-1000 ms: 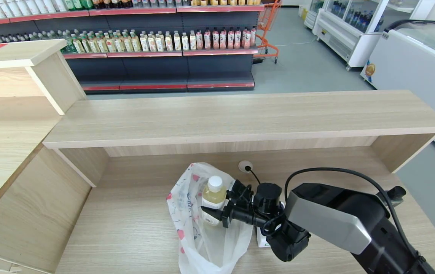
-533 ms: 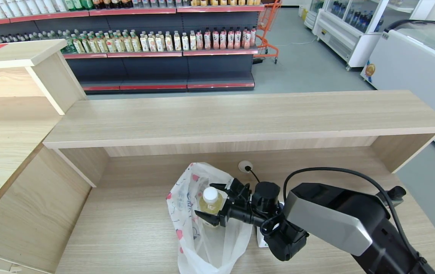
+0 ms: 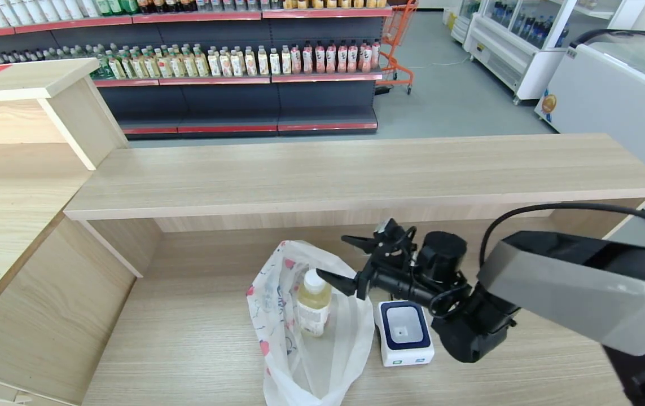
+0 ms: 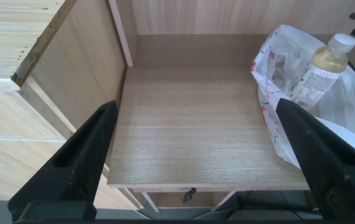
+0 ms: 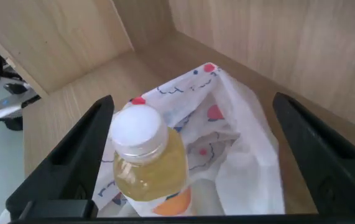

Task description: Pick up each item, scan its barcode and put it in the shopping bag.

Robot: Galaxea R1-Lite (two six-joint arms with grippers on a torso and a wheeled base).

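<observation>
Left gripper: jaws wide, holding nothing, hanging over the bare left part of the desk, well apart from the bag.

Bag: thin printed film, slumped on the desk with its mouth open upward. No stiffness in the walls as far as I can judge.

Bottle: stands upright inside the bag, white cap level with the rim, pale yellow liquid, label toward me. It rests on its own base, and the film only drapes round it.

Right gripper: jaws wide, empty, raised above and to the right of the bottle, clear of the cap. The lower fingertip sits near the bag's right rim.

Scanner: flat on the desk just beside the bag's right edge, under my right wrist.

Risks, as I judge them:
- Bottle tips. Cause: any tug on the film or a knock on the cap, since nothing braces it.
- Film snags on the lower right fingertip if I swing low across the rim, which would drag bag and bottle together.
- Bag mouth collapses over the bottle, leaving a poor opening for the next item.
- Right wrist dips and bumps the scanner into the bag.
</observation>
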